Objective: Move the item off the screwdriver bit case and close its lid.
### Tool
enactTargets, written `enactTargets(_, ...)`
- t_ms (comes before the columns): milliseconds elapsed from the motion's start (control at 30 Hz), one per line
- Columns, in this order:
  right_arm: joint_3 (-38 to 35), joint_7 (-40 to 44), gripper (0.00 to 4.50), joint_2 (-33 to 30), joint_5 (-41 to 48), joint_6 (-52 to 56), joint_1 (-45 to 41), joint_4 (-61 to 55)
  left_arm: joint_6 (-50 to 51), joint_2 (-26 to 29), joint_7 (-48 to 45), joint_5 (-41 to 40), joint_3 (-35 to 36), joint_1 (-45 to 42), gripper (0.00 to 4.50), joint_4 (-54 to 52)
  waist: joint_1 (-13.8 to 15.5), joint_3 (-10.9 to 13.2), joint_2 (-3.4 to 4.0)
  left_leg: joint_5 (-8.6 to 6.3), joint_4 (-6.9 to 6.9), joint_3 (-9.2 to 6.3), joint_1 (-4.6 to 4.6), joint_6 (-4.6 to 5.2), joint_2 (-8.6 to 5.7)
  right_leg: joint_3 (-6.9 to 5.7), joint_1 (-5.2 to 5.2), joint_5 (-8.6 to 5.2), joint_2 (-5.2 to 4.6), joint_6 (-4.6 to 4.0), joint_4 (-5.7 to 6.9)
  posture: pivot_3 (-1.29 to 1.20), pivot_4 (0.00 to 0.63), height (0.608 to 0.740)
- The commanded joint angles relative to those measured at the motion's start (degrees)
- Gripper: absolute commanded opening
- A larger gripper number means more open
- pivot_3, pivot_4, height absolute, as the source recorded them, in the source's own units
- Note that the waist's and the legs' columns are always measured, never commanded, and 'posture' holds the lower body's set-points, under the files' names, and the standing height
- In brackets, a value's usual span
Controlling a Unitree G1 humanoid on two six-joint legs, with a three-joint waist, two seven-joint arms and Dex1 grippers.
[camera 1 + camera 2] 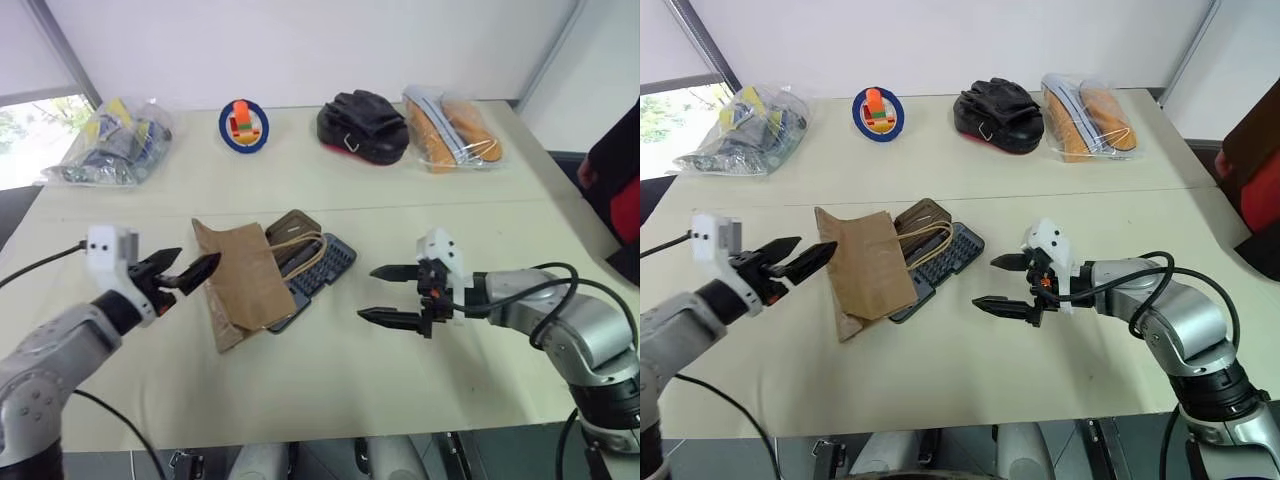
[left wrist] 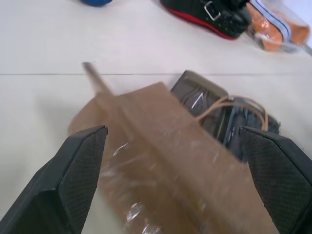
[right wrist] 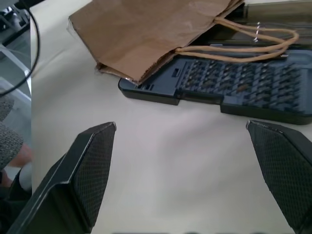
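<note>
At the middle of the table (image 1: 330, 400) lies the case (image 1: 322, 267), open, its grey slotted base angled toward the right gripper (image 1: 392, 295). The paper bag (image 1: 238, 280) covers the case's left part, its loop handles (image 1: 303, 255) draped over the slots. The brown lid (image 1: 292, 227) juts out past the bag's far edge, lying flat behind the base.

The right wrist view shows what the head views do not: the case's near long edge with its bit rows, the bag's open mouth resting on the base, and bare tabletop between that edge and the fingers (image 3: 83, 175). The left wrist view shows the bag's crumpled near end straight ahead, with the lid's corner beyond it.

The left gripper (image 1: 182, 275) hangs just left of the bag, jaws spread, tips near the bag's left edge; contact cannot be judged. The right gripper hovers right of the case, jaws spread wide, apart from it.

Right of the case and on its near side the tabletop is bare. Well behind the case, along the far edge, sit a clear bag (image 1: 110, 140), a blue plate (image 1: 243, 126), a black pouch (image 1: 362, 124) and a bag of orange goods (image 1: 450, 127).
</note>
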Motion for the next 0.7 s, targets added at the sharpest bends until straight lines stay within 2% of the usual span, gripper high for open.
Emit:
enactTargets(33,-0.4,0.0,4.45,0.4,-0.2,-1.1,-1.3,-1.1,4.0,-0.3,8.6,-2.3,-0.7,-2.0,4.5,-1.7,-0.1,0.0,0.01,0.0,0.0,0.0,0.01,-0.01,0.0,0.0,0.0,0.0,0.01,0.0,0.0,0.0,0.15,0.74)
enactTargets(200,-2.0,1.5,4.45,-1.0,2.1,0.2,-2.9,-3.5,8.8,-1.2,16.8,-4.1,-2.4,-7.0,4.5,0.2,0.1,0.0,0.0,0.02,0.04,0.0,0.02,-0.03,-0.02,-0.01,0.02,0.0,0.02,-0.01,0.04,0.0,0.15,0.74)
enactTargets(500,-2.6,1.1,4.45,-1.8,3.3,0.4,-4.9,-5.3,14.8,-1.9,20.9,-3.7,-8.0,-11.5,4.5,2.5,0.2,0.0,-0.01,0.19,0.06,0.0,0.02,-0.32,-0.04,-0.01,0.03,0.0,0.01,-0.01,0.06,0.0,0.15,0.74)
enactTargets(533,-2.7,0.8,4.5,-1.8,3.4,0.4,-4.8,-5.5,15.2,-2.2,21.5,-3.8,-7.9,-11.5,3.98,2.5,0.2,0.0,-0.01,0.2,0.06,0.01,0.02,-0.32,-0.04,0.0,0.03,0.0,0.01,-0.01,0.06,0.0,0.15,0.74)
enactTargets(600,-2.9,0.1,4.5,-1.6,3.7,0.6,-4.4,-6.0,15.8,-2.4,22.4,-3.2,-7.9,-11.6,3.23,2.7,0.1,0.0,-0.01,0.2,0.06,0.0,0.02,-0.33,-0.04,-0.01,0.02,0.0,0.01,-0.01,0.08,0.0,0.15,0.74)
enactTargets(700,-3.1,-0.6,4.5,-1.5,4.1,0.8,-4.0,-6.4,15.9,-2.6,22.5,-2.3,-8.0,-11.8,1.63,3.0,0.2,0.0,-0.02,0.2,0.06,0.0,0.02,-0.33,-0.04,0.0,0.02,0.0,0.01,-0.01,0.09,0.0,0.15,0.74)
